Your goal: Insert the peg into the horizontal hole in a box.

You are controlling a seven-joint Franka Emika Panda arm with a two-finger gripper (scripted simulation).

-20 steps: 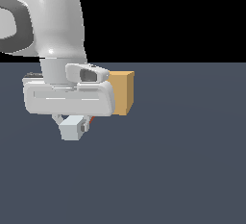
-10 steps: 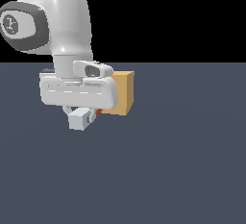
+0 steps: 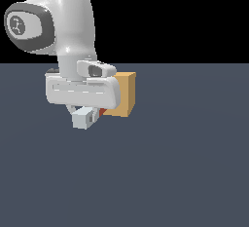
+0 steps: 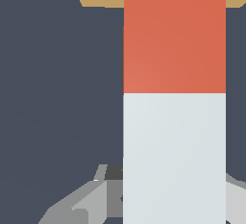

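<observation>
One gripper clamped on peg | orange-red end toward box | hole hidden

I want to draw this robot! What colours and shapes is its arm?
The arm is glossy white and rounded, with a dark grey round cap bearing a small white mark. Its hand is a wide white block. The gripper has pale grey fingers.

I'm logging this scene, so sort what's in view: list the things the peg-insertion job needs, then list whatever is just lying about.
Job:
- peg, orange-red end toward the box
- box; its hole is hidden in both views
- gripper, holding the peg

Lying about:
- nothing else shows on the floor
</observation>
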